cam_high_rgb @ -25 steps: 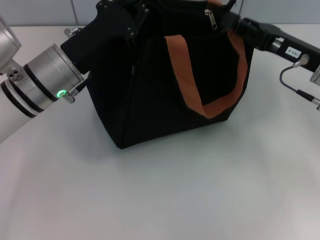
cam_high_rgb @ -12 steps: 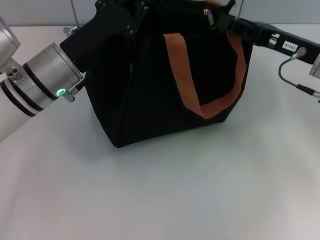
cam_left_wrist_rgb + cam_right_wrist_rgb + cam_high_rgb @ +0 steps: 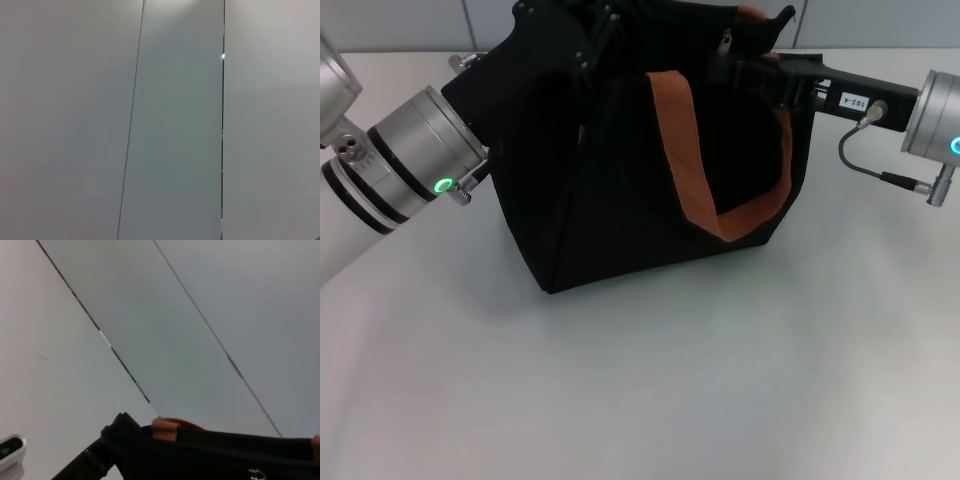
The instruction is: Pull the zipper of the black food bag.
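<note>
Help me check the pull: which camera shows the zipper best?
The head view. The zipper hangs at the top edge of the black food bag, with the right gripper just beside it. The right wrist view catches the bag's top edge with bits of orange strap and the zipper pull; the left wrist view shows only wall.

One black food bag (image 3: 620,190), two orange straps (image 3: 680,140), one zipper (image 3: 727,40), two grippers (image 3: 745,70)

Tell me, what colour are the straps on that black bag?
Rust-orange; the strap handle on the black food bag shows best in the head view.
</note>
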Available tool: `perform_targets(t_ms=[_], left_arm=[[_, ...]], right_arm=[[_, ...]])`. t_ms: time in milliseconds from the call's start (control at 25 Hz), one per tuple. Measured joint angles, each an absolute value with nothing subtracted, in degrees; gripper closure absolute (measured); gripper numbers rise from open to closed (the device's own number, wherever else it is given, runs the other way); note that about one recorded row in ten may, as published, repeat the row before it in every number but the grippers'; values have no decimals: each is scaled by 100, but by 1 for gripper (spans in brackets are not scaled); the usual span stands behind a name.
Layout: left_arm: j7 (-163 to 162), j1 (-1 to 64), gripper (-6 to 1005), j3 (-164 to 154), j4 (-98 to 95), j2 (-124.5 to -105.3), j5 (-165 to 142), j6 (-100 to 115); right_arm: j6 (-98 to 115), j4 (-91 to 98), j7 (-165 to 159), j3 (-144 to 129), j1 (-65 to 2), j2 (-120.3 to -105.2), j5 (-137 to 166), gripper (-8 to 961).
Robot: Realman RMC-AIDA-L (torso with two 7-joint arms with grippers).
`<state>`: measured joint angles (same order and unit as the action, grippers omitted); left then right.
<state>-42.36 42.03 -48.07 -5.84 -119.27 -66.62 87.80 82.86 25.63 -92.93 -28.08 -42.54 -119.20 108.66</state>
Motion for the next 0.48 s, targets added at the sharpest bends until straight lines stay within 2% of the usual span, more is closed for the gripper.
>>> perform_targets(t_ms=[480], left_arm=[[-4236, 4197, 887, -4799, -536, -11927, -6662, 8790]], right_arm=[[8134, 2574, -9304, -2808, -4203, -11927, 10697, 716]])
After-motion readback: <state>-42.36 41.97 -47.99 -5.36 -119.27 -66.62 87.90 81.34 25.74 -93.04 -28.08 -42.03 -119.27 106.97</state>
